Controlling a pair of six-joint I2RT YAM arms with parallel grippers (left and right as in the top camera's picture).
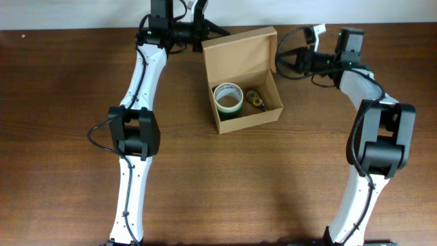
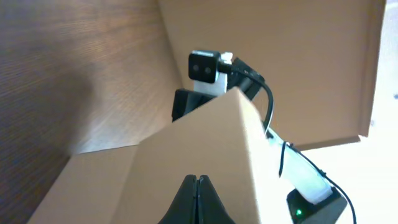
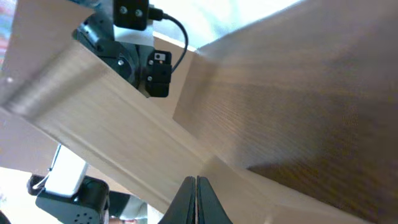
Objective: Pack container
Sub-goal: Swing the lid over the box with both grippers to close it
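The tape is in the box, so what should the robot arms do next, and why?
Probably tip the lid flap forward and down over the container. The tape roll and a small dark item lie inside, the flap stands upright at the back, and the left gripper and right gripper, both shut, sit at its two side edges, well placed to push.

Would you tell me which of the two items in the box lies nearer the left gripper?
The pale tape roll, in the box's left half; the smaller dark, gold-tinted item lies beside it, toward the right gripper.
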